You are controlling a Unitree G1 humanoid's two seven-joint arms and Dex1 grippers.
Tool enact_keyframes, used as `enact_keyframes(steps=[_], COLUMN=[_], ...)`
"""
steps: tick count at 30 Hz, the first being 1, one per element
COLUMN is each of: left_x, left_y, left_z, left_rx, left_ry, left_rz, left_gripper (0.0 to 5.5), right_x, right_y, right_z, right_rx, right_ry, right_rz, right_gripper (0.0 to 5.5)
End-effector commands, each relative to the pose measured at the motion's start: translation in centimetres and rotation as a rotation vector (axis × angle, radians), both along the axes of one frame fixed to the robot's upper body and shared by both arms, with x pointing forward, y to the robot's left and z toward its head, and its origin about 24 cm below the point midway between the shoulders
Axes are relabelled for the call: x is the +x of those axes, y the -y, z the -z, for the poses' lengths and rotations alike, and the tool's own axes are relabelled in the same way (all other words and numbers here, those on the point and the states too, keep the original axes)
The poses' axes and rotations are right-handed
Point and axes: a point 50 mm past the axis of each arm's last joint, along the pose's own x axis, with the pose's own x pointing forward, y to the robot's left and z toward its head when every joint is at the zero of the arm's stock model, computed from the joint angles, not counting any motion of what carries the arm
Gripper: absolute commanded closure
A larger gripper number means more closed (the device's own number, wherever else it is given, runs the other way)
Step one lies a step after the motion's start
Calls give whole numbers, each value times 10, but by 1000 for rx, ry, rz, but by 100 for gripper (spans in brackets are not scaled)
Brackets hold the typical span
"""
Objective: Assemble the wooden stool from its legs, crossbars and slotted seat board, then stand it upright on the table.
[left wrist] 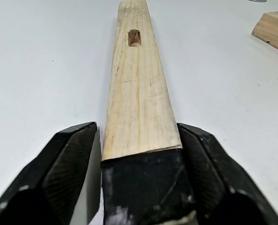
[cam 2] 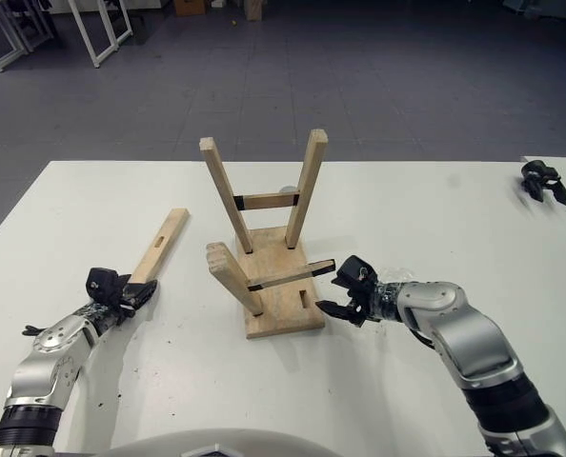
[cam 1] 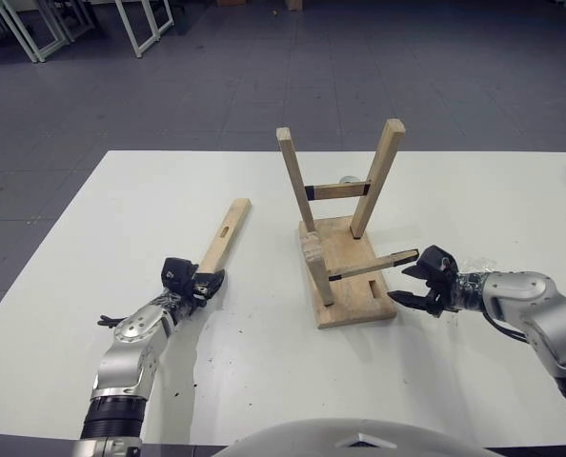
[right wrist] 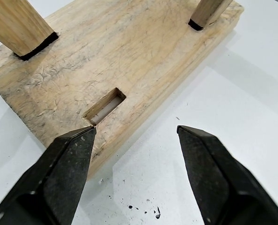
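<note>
A: Why's L pincer (cam 1: 207, 282) at the loose leg (cam 1: 226, 235)?
B: Straddling its taped end on worktop (cam 1: 121, 209), not clamped yet (4th slot (right wrist: 104, 106) is empty). R pincer (cam 1: 402, 285) spread beside upturned seat board (cam 1: 359, 290), prob. to steady it.

White table (cam 1: 169, 190) in play: the seat board (cam 1: 354, 300) lies flat at centre, a loose leg (cam 1: 224, 236) flat well to its left, dark specks (cam 1: 183, 381) near the front edge, and a small black object (cam 2: 540, 179) far right.
</note>
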Motion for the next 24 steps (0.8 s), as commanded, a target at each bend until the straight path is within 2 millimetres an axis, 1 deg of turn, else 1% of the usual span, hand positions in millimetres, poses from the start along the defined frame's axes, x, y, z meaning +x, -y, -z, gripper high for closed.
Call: enact_keyframes(steps=[1, 3, 4, 5, 7, 9, 10, 11, 13, 14, 16, 17, 19, 21, 23, 24], left_x=[1, 0, 1, 3, 12, 21, 24, 26, 27, 27, 27, 24, 17, 7, -3, -7], left_y=[2, 2, 3, 4, 1, -5, -7, -7, -4, -1, 11, 21, 37, 57, 72, 76], left_z=[3, 5, 3, -2, -23, -52, -70, -93, -131, -146, -177, -191, -208, -216, -220, -220], left_rx=[18, -8, -25, -44, -83, -139, -172, -219, -322, -365, -451, -504, -582, -653, -752, -796], left_ry=[-32, -99, -102, -82, 45, 216, 322, 431, 575, 612, 670, 683, 672, 616, 541, 506], left_rz=[4, -57, -72, -83, -100, -118, -106, -71, 17, 64, 170, 250, 391, 565, 721, 775], left_gripper=[293, 332, 344, 345, 345, 345, 345, 345, 345, 345, 345, 345, 345, 345, 345, 345], right_x=[7, 16, 22, 26, 32, 36, 39, 41, 46, 47, 49, 49, 48, 48, 48, 48], right_y=[5, 16, 22, 25, 27, 24, 21, 17, 10, 6, -5, -14, -27, -42, -56, -62], right_z=[-8, -15, -20, -26, -38, -53, -63, -76, -101, -112, -136, -145, -154, -161, -168, -172], right_rx=[6, 7, 22, 57, 163, 286, 350, 423, 548, 605, 722, 766, 818, 885, 975, 1011], right_ry=[21, 47, 66, 73, 69, 62, 66, 74, 85, 86, 86, 78, 53, 20, -25, -46], right_rz=[42, 108, 149, 184, 222, 225, 221, 212, 192, 177, 123, 80, 22, -33, -105, -139], right_gripper=[230, 230, 230, 230, 199, 170, 144, 122, 119, 119, 154, 168, 202, 246, 255, 255])
